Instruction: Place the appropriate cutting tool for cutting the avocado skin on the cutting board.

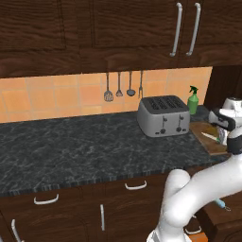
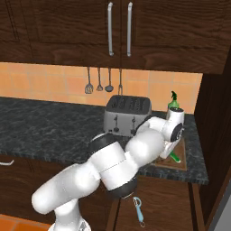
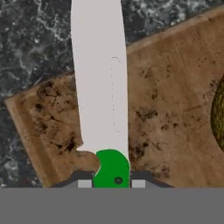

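Silvery-bladed knife (image 3: 99,87) (green handle)

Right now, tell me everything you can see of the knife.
The knife has a broad, pale silvery blade and a short green handle. In the hand view the handle sits between the fingertips of the gripper, blade pointing away over the brown wooden cutting board and past its edge toward the black counter. From the left base view it shows small and slanted over the board. Whether it touches the board is unclear.
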You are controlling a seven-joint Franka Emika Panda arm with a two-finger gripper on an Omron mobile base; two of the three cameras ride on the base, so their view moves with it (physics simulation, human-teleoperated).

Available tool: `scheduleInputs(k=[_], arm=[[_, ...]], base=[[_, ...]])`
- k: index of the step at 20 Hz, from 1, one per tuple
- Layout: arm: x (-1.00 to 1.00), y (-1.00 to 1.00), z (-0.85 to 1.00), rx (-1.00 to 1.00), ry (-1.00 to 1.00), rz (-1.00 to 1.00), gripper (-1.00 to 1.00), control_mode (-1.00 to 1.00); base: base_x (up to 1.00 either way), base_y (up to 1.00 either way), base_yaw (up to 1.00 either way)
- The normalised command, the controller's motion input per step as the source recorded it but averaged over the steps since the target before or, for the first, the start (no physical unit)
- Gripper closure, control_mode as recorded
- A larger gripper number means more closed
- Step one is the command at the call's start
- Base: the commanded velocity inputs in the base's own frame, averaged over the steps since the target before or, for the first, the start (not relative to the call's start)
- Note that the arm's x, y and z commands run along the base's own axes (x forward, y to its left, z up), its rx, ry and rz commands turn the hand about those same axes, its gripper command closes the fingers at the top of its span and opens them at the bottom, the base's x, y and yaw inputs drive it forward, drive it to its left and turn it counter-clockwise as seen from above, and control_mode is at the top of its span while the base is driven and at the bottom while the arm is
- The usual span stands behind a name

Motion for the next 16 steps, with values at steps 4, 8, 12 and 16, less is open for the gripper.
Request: scheduleInputs(k=[4, 8, 12, 16], arm=[[0.14, -0.08, -0.60, 0.01, 0.00, 0.07, -1.00, -1.00], [-0.14, 0.03, -0.23, 0.00, 0.00, 0.01, -1.00, -1.00], [-0.86, 0.16, 0.28, 0.00, -0.06, 0.00, -1.00, -1.00], [-0.80, 0.53, 0.58, 0.00, -0.06, 0.00, -1.00, -1.00]], base=[[0.00, 0.00, 0.00], [0.00, 0.00, 0.00], [0.00, 0.00, 0.00], [0.00, 0.00, 0.00]])
